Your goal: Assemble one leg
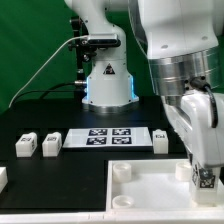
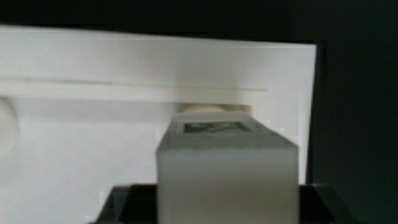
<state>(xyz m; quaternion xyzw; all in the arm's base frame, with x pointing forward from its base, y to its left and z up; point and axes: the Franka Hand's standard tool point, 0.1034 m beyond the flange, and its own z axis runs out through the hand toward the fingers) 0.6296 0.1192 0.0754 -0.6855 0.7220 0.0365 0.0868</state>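
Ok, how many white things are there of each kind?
Legs: 4, three loose and one leg in the end effector
Big slab: 1
Marker board: 1
Cut-off white piece at the picture's edge, unclear what: 1
Total: 7

- I am seeing bare table (image 1: 60,190) lying open at the exterior view's left.
- The marker board (image 1: 108,138) and a leg (image 1: 160,140) just beside it are occupying the middle.
- The slab (image 1: 150,185) is filling the near right.
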